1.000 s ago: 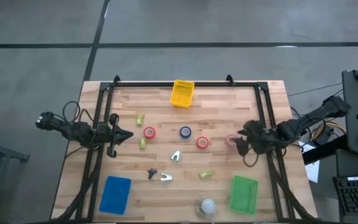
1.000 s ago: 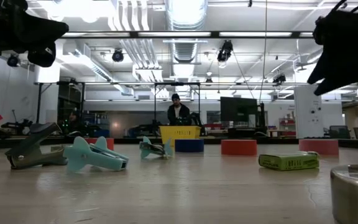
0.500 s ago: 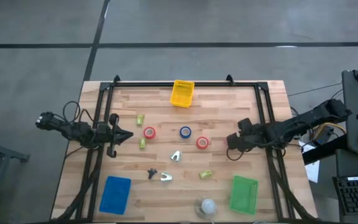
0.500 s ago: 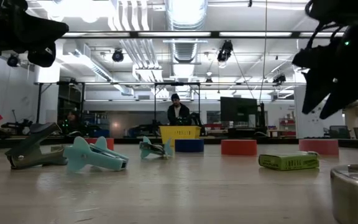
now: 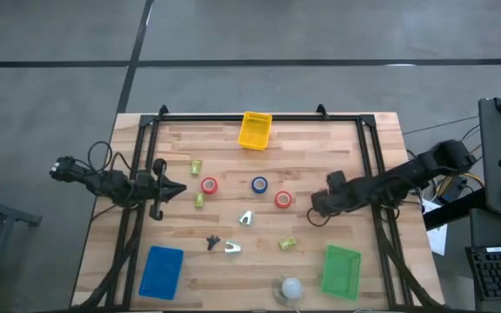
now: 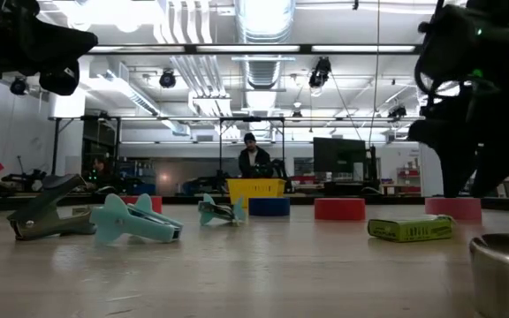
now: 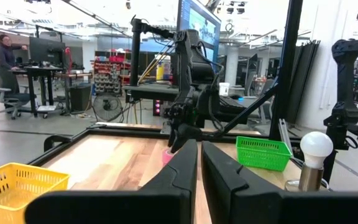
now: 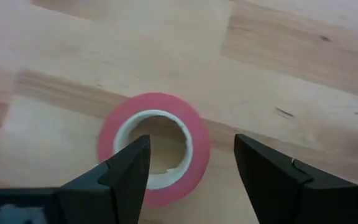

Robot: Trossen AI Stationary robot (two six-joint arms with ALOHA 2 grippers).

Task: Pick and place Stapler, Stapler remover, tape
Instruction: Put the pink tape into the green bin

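Right gripper (image 8: 188, 171) is hanging low over the pinkish tape roll (image 8: 154, 147), jaws standing partly open, one finger (image 8: 126, 168) over the roll's core, the other just outside its rim; nothing gripped. Roll is lying flat on the wooden surface (image 5: 320, 148), right of centre.

Near edge, high view: blue tray (image 5: 162, 270), white bulb-like object (image 5: 290, 288), green tray (image 5: 342, 271). Further in: dark staple remover (image 5: 212, 243), pale staple remover (image 5: 232, 249), green stapler box (image 5: 288, 244), another pale remover (image 5: 246, 217).

Middle row: red tape roll (image 5: 209, 185), blue tape roll (image 5: 259, 184), second red tape roll (image 5: 283, 199). Two small green items (image 5: 197, 165) are sitting by the left arm.

Left gripper (image 5: 177, 190) is waiting at the left side, jaws nearly shut, holding nothing.

Far edge: yellow tray (image 5: 255, 130).
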